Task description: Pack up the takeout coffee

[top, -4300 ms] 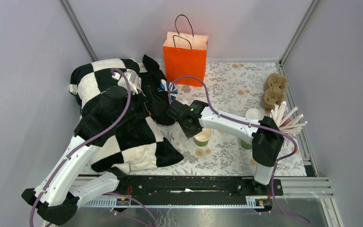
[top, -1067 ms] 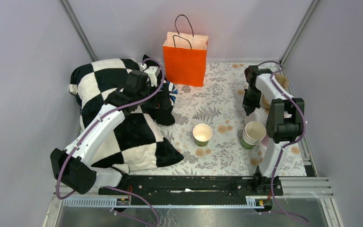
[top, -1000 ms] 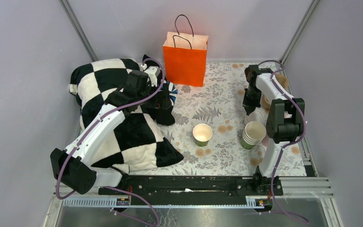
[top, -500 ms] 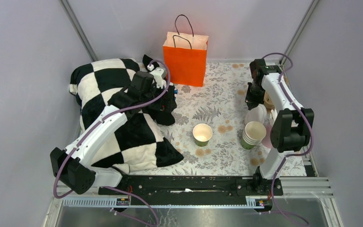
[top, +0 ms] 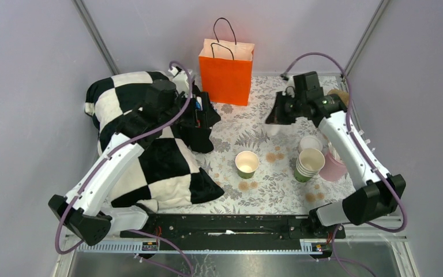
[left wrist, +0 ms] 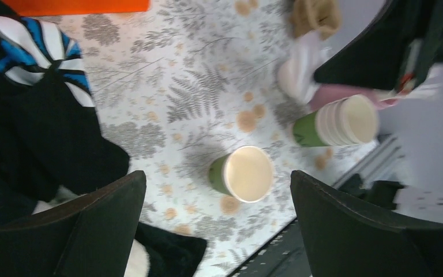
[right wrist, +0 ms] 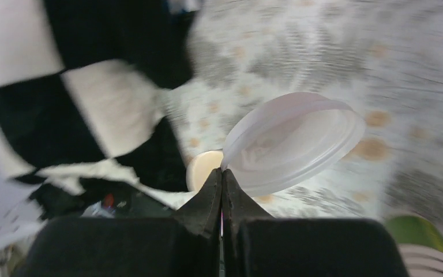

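- Lid [right wrist: 294,141] of white plastic is pinched by its rim in the right gripper [right wrist: 221,173]. The jaws are pressed fully together on that thin edge, and the disc is tilted, jutting toward 2 o'clock from the fingertips in the wrist view.
- The green cup [top: 247,164] stands upright and uncovered near the middle of the floral tablecloth [top: 265,190]. Its axis is vertical, mouth up, with the cream inside showing.
- Seen from above, the cup lies at about 7 o'clock from the right gripper, well apart from it. In the right wrist view its mouth peeks out just beside the fingertips at 9 o'clock.
- The left gripper [left wrist: 216,225] is spread as wide as it goes and holds nothing. It hovers over the black plush item beside the checked cloth [top: 150,167], with the cup at about 4 o'clock from it.
- Both grippers look about equally far from the cup, but the right one has the lid, so the capping move looks to be its job. It would need to carry the lid toward 7 o'clock, level it and centre it over the mouth. Pressed on while tilted, the lid could tip the light cup.
- The stack of nested cups [top: 308,164] stands near the cup at 3 o'clock. The orange bag [top: 226,72] stands open at 12 o'clock.
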`<state>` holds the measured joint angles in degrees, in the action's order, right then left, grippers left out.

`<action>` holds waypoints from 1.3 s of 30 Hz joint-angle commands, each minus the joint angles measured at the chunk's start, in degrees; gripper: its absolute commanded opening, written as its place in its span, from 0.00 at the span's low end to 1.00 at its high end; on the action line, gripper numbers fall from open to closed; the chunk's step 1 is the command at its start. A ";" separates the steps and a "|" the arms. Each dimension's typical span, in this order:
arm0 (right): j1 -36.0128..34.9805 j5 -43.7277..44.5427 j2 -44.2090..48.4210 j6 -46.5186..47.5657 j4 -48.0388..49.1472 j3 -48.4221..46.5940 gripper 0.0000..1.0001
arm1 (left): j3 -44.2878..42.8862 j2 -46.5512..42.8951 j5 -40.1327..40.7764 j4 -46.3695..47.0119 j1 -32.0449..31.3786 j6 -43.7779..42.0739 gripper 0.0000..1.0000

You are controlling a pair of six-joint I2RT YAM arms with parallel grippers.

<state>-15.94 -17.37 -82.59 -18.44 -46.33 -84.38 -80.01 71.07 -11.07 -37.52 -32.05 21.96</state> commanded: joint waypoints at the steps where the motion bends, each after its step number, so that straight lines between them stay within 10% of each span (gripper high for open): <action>1: -6.66 -13.40 4.72 -7.40 13.14 2.83 0.00 | -1.73 -3.19 -10.21 4.63 2.42 11.84 0.99; 15: -12.05 -32.01 14.49 -21.12 39.94 11.51 0.00 | 18.34 -10.85 -31.29 33.86 10.18 52.18 0.99; 39: -12.28 -38.62 16.73 -26.67 51.38 16.19 0.00 | 21.17 -7.54 -28.85 41.95 4.11 58.30 0.99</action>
<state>-27.81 -54.22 -67.81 -44.84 1.32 -67.83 -58.04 63.59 -40.75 4.54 -27.55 81.60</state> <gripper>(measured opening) 0.011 0.990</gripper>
